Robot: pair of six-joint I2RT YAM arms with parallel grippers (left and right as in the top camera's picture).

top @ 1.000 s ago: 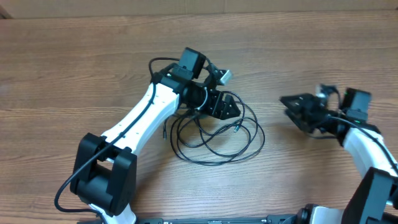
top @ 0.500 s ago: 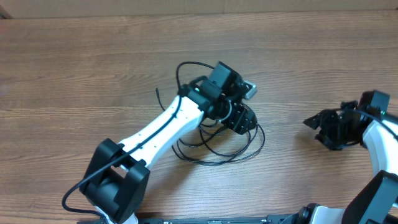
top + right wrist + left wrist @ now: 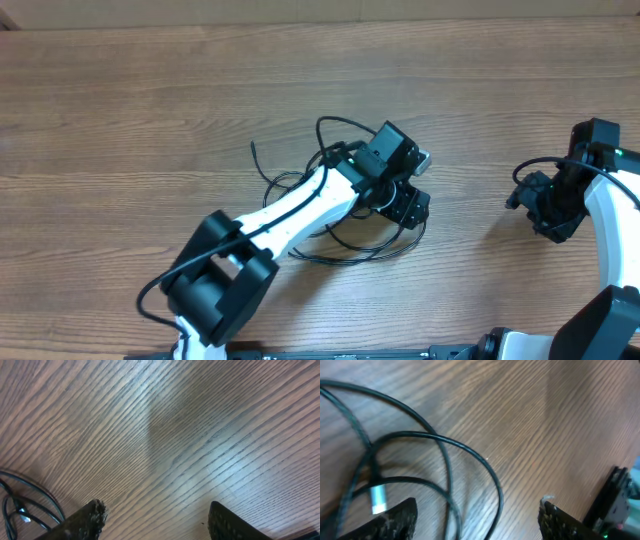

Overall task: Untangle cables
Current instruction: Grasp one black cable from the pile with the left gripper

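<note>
White arm links (image 3: 300, 205) w/ black joints (image 3: 215, 275); black wires (image 3: 141, 297); black tools (image 3: 410, 207).

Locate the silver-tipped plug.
In the left wrist view, the silver-tipped plug lies at lower left on the wooden table, among the looping black cables and just beside one of the left arm's open jaws.

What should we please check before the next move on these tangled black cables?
1. Left gripper open: ok, jaws wide apart.
2. Thin black cables in its reach: ok, loops lie between its fingers.
3. Silver-tipped plug located: ok, beside one finger.
4. Right gripper empty: ok, open above the brown wooden table.
5. Right gripper near the tangle: not ok, well off to the side.
6. Which strand lies on top at the crossings: cannot tell.
</note>
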